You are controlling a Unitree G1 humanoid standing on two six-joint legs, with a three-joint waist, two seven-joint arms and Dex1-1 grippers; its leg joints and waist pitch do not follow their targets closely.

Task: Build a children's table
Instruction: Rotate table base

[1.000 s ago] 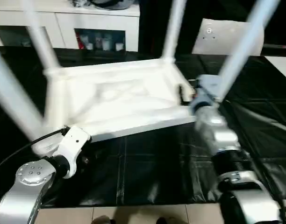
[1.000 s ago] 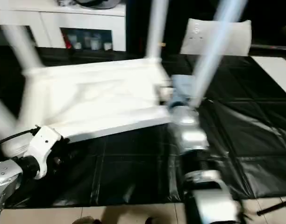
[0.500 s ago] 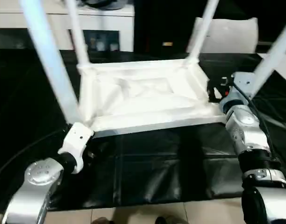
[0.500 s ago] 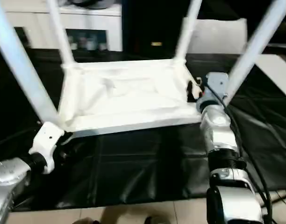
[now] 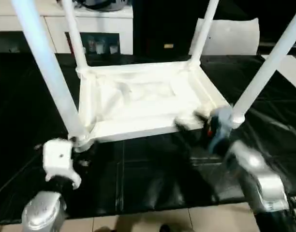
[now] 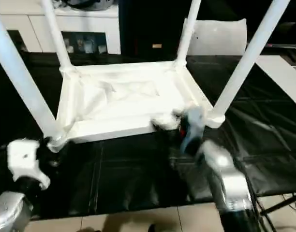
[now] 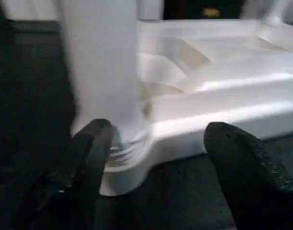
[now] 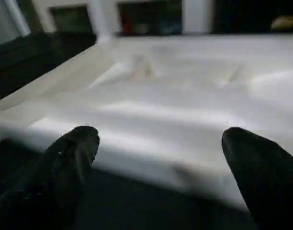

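Note:
The children's table stands upside down on the black mat, its tabletop (image 5: 138, 104) showing the ribbed underside. Four white legs rise from the corner sockets: near-left leg (image 5: 46, 67), far-left leg (image 5: 73, 34), far-right leg (image 5: 203, 29), near-right leg (image 5: 266, 67). My left gripper (image 7: 156, 163) is open in front of the near-left corner, and the base of the near-left leg (image 7: 108, 96) lies just beyond one finger (image 7: 89, 153). My right gripper (image 8: 161, 163) is open, facing the tabletop's near rim (image 8: 151, 120) close to the near-right corner; its arm (image 5: 249, 169) is blurred.
The black mat (image 5: 153, 174) covers a table top, with pale floor tiles (image 5: 138, 220) along its near edge. A white cabinet (image 5: 95, 24) runs along the back. A white chair back stands at the back right.
The head view has shifted. My right gripper has swung from beside the near-right corner to the front of the near rim. My left wrist has risen slightly at the near-left corner.

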